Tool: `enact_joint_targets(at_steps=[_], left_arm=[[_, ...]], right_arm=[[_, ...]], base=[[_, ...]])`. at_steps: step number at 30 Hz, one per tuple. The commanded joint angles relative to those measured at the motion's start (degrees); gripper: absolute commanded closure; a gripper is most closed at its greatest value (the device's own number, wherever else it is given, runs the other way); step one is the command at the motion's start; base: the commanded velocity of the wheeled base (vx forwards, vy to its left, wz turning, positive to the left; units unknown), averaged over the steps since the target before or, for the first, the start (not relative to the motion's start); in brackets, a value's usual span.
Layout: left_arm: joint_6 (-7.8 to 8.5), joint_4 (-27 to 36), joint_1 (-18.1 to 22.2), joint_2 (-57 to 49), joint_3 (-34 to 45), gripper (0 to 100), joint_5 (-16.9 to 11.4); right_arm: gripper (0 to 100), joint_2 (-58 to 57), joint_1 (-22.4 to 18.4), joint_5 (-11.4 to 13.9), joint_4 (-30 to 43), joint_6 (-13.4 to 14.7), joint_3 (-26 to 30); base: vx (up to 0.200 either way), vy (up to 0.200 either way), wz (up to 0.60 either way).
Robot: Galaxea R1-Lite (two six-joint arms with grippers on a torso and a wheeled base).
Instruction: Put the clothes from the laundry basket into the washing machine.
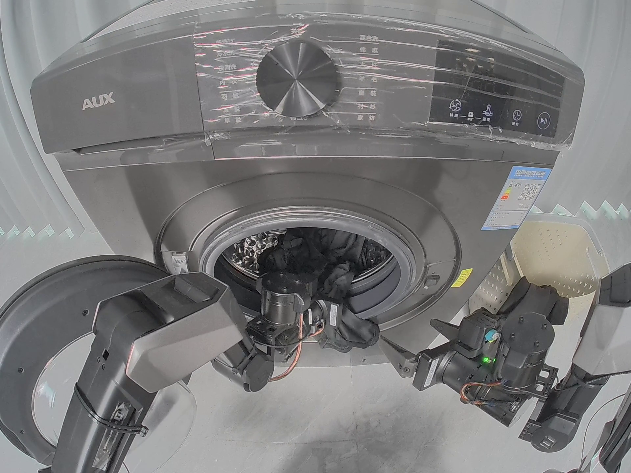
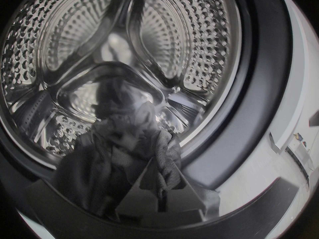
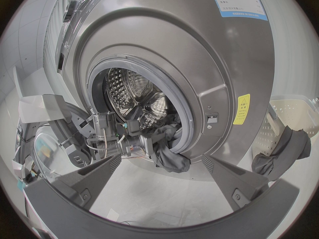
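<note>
The washer (image 1: 328, 185) stands with its door (image 1: 39, 336) swung open to the robot's left. A dark garment (image 1: 328, 257) lies across the mouth of the drum (image 2: 149, 50). Most of it is bunched inside, and one end (image 1: 351, 333) spills out over the seal lip and hangs down the front panel. Its long axis therefore runs from the drum outward and down.

The left pincer (image 2: 164, 180) is at the mouth, narrow and apparently pinched on a twist of this garment, so the left arm is much the nearer. Judging from that, the hanging end needs pushing inward and upward, past the lip.

The right pincer (image 3: 161, 156) is wide and holds nothing. It hangs low in front of the machine and points toward the opening. The basket (image 1: 559, 244) stands just beside the washer on the robot's right, with another dark cloth (image 3: 282, 150) draped over its rim. That cloth lies to the right of the right pincer, away from where it points, so the right arm would have to turn back to fetch it.

The floor (image 1: 342, 415) is pale and smooth, and a white pleated curtain (image 1: 26, 165) hangs behind.
</note>
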Motion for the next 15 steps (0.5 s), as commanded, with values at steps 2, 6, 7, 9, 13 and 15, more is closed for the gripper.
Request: enact_joint_targets(at_steps=[2, 6, 7, 9, 13, 15], left_arm=[[-0.22, -1.2, 3.1, 0.2, -5.8, 100, 2.1], [-0.31, -1.3, 5.0, 0.3, -11.7, 100, 4.1], [-0.39, -1.3, 5.2, 0.3, -12.7, 100, 4.3], [-0.57, -1.3, 5.5, 0.3, -14.3, 100, 4.8], [-0.83, -1.3, 5.7, 0.0, -15.2, 100, 4.9], [-0.83, -1.3, 5.6, 0.0, -15.0, 0, 4.9]], right_arm=[[0, 0.0, 0.0, 0.0, 0.0, 0.0, 0.0], [0, 0.0, 0.0, 0.0, 0.0, 0.0, 0.0], [0, 0.0, 0.0, 0.0, 0.0, 0.0, 0.0], [0, 0.0, 0.0, 0.0, 0.0, 0.0, 0.0], [0, -0.1, 0.0, 0.0, 0.0, 0.0, 0.0], [0, -0.1, 0.0, 0.0, 0.0, 0.0, 0.0]], base=[[0.0, 0.0, 0.0], [0.0, 0.0, 0.0], [0.0, 0.0, 0.0], [0.0, 0.0, 0.0], [0.0, 0.0, 0.0], [0.0, 0.0, 0.0]])
